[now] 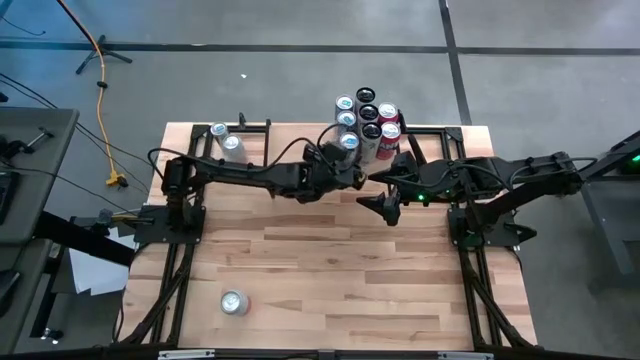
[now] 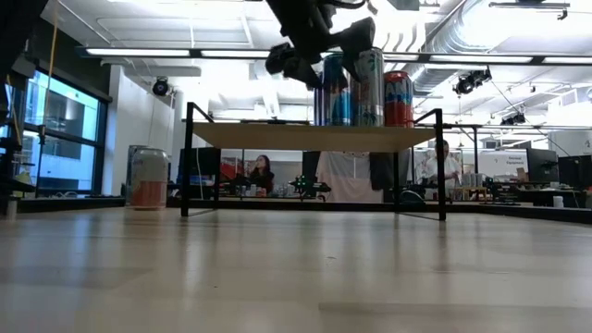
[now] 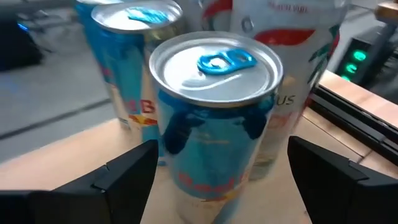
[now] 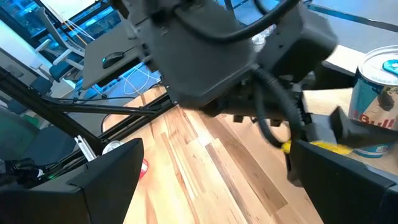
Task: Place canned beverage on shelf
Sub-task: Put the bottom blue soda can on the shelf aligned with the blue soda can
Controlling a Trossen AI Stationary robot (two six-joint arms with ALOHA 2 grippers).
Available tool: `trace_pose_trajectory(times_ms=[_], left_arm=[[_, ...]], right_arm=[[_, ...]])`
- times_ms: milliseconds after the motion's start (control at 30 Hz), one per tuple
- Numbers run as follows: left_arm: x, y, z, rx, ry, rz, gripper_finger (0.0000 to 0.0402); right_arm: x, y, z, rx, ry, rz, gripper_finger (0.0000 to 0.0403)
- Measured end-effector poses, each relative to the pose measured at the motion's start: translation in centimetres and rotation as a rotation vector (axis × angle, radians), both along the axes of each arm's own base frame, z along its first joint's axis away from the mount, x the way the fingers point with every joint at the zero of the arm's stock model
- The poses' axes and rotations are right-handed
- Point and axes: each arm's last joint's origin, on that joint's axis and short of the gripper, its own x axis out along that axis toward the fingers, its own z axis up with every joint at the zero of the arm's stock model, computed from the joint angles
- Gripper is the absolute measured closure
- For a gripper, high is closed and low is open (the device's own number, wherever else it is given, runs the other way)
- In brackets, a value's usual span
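Note:
A blue canned beverage (image 3: pixel 214 112) with a silver top and blue tab stands upright on its base on the shelf's light wood top (image 2: pixel 277 137). It is at the near edge of a group of several cans (image 1: pixel 368 118). My left gripper (image 3: pixel 217 180) is open, one finger on either side of this can, with a gap on both sides. In the low view my left gripper (image 2: pixel 314 55) is level with the cans' upper parts. My right gripper (image 1: pixel 385 207) is open above the table, just near of the shelf, and holds nothing.
Two more cans (image 1: pixel 226 140) stand at the table's far left, seen in the low view as a can (image 2: pixel 148 178) beside the shelf's black leg (image 2: pixel 188 157). One can (image 1: pixel 234 302) stands near the front left. People sit in the room behind.

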Motion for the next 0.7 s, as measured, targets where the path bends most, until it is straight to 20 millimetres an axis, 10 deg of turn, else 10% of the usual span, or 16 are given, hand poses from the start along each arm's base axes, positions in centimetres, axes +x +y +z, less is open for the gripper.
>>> trace_pose_trajectory(times_ms=[700], left_arm=[[-3.2,-2.9,4.6,0.037,-0.062,0.034,0.0086]], right_arm=[[0.0,0.0,-0.1,-0.009,0.006,0.000,0.0012]])
